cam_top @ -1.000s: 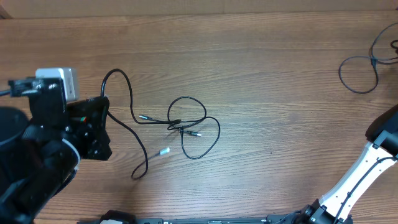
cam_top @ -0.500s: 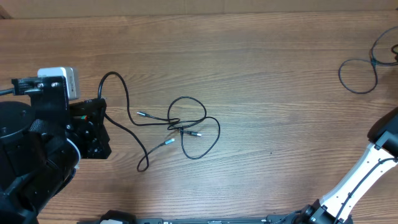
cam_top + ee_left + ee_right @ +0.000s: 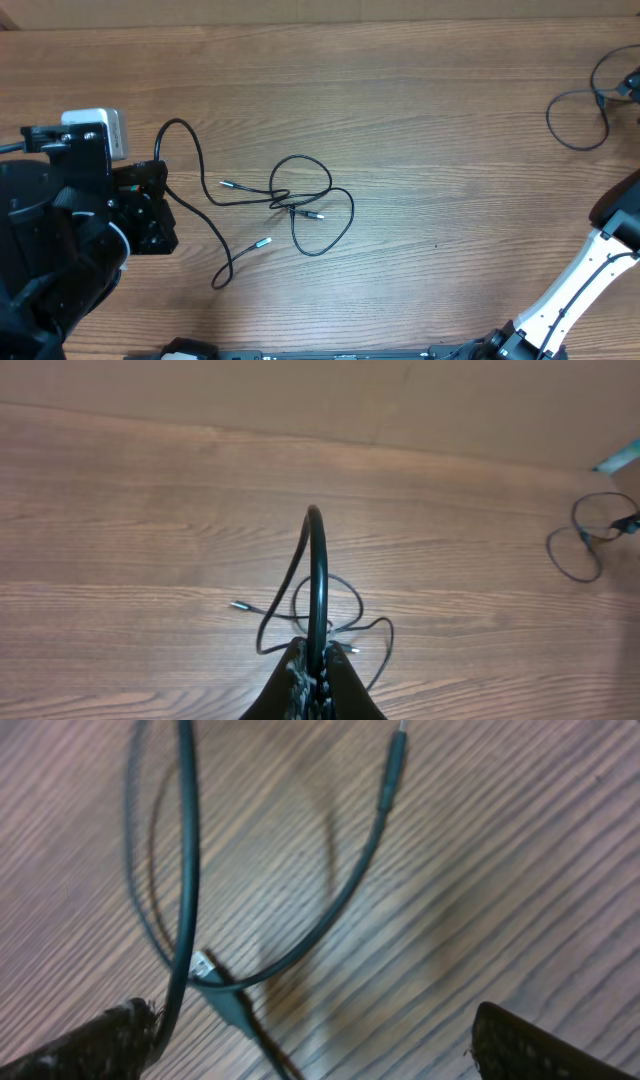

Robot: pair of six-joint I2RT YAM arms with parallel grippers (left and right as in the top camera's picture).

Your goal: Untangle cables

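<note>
A cable strand point(image 3: 319, 575) is pinched by the left claw point(image 3: 312, 682) beside the tangle point(image 3: 310, 205); the right claw point(image 3: 315, 1042) is spread over another cable point(image 3: 186, 870).

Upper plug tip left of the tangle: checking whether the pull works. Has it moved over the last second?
Yes, slightly left: the upper plug tip now lies farther from the tangled loops, which stayed put.
</note>
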